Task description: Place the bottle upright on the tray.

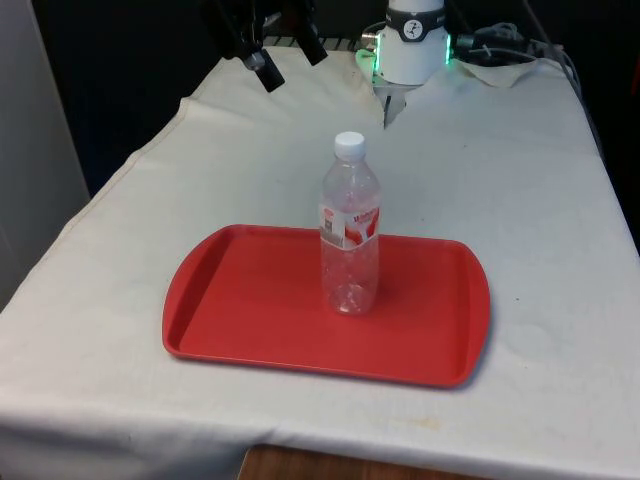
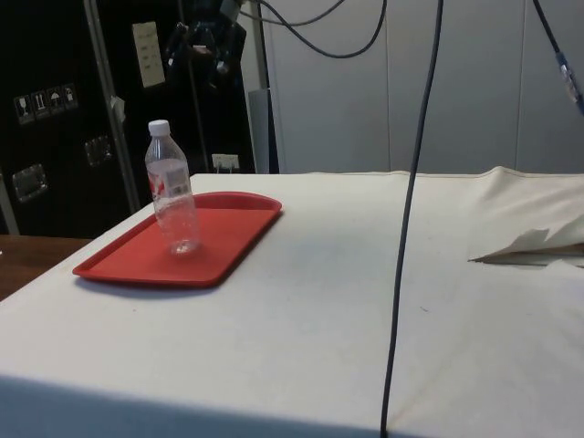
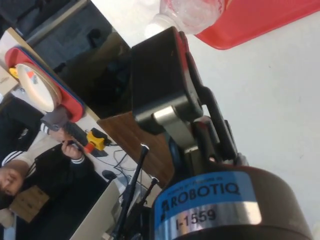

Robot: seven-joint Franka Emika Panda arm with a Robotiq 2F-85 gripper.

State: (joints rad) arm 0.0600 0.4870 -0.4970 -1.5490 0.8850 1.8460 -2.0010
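Clear plastic bottle [image 1: 349, 226], empty-looking and so probably light, thin-walled and easily tipped, is standing upright near the middle of the red tray [image 1: 240, 320] on the table [image 1: 540, 200], best gripped mid-body, while the gripper [image 1: 285, 45] is hanging well apart, fingers open.

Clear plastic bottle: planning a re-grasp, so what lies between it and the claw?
Nothing: in the front view, only red tray and bare cloth separate bottle and raised claw.

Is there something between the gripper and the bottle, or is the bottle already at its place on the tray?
Nothing visible stands between them. The bottle already stands upright on the red tray, and the gripper is raised above the table's far end, apart from it.
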